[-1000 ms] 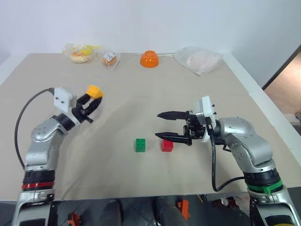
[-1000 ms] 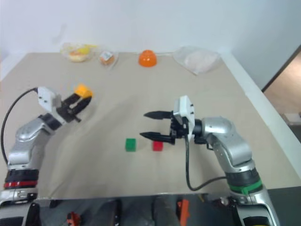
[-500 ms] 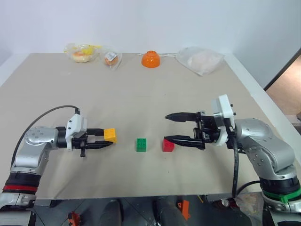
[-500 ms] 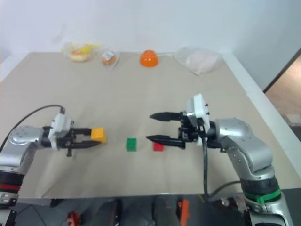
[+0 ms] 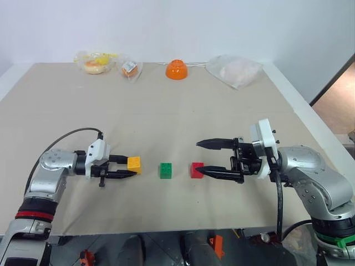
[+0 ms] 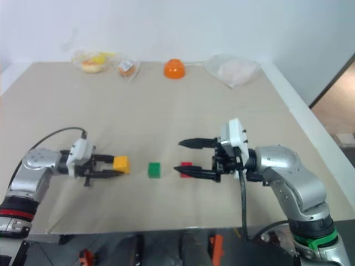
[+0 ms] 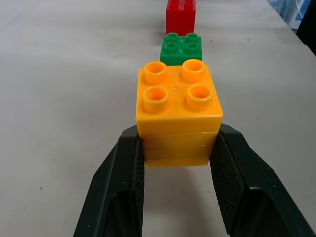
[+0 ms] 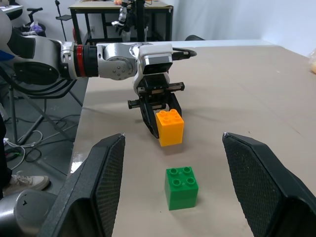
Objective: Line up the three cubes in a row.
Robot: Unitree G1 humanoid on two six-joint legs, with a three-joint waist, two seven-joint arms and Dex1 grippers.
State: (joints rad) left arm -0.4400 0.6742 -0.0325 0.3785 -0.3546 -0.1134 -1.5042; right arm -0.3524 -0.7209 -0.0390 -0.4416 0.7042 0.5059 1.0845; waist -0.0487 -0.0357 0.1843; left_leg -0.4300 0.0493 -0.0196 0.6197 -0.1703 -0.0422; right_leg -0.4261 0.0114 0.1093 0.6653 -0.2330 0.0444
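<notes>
The step in hand is the placing of the third block: the left claw (image 5: 131, 169) pinches the yellow-orange cube (image 5: 133, 163) by its two sides and holds it low over the bench (image 5: 166, 122), just off the green cube (image 5: 166, 170) on the side toward the left edge. The red cube (image 5: 196, 169) stands on the green one's other side, and the left wrist view shows all three in one straight line, studs up. Whether the yellow-orange cube already rests on the bench I cannot tell; it looks at or just above the surface. The right claw (image 5: 209, 157) is spread wide and holds nothing, with its lower finger just beside the red cube. The next move, as I judge it, calls for settling the cube flat, parting the fingers and drawing the claw back toward the left edge without nudging the row; its gap to the green cube should match the green-to-red gap. A second ago the left claw held the cube up high and a little nearer the left edge; it has since swung down and in, while the right claw has barely shifted, its fingers as wide as before.
</notes>
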